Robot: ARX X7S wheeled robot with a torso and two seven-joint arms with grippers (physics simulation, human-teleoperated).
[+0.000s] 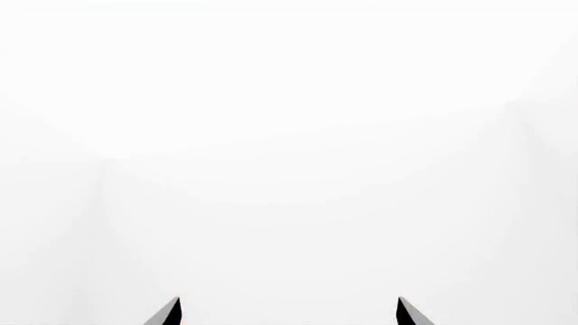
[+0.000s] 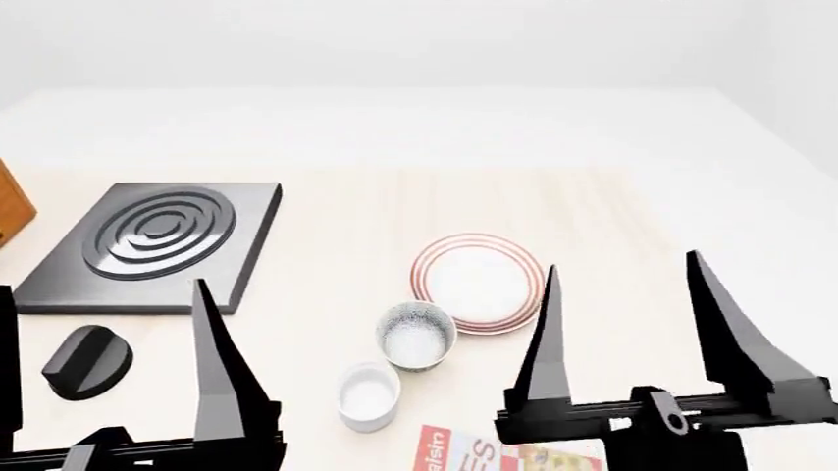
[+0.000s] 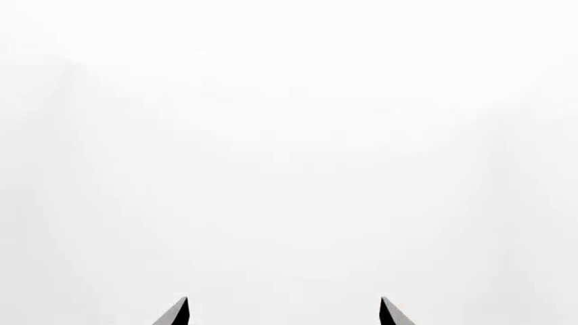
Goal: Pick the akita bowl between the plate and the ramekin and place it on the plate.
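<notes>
In the head view the grey-speckled akita bowl (image 2: 416, 336) stands upright on the light wood table, between the red-ringed white plate (image 2: 480, 281) behind it to the right and the plain white ramekin (image 2: 368, 394) in front of it to the left. Nothing lies on the plate. My right gripper (image 2: 623, 261) is raised close to the camera, right of the bowl, open and holding nothing. My left gripper (image 2: 102, 287) is raised at the lower left, also open with nothing in it. Both wrist views show only blank white beyond the spread tips of the left gripper (image 1: 289, 299) and the right gripper (image 3: 283, 299).
A black square burner plate (image 2: 157, 240) with raised rings lies at the table's left. A black knob (image 2: 85, 361) sits in front of it. A brown object (image 2: 11, 211) shows at the far left edge. A printed box (image 2: 478, 453) lies at the near edge.
</notes>
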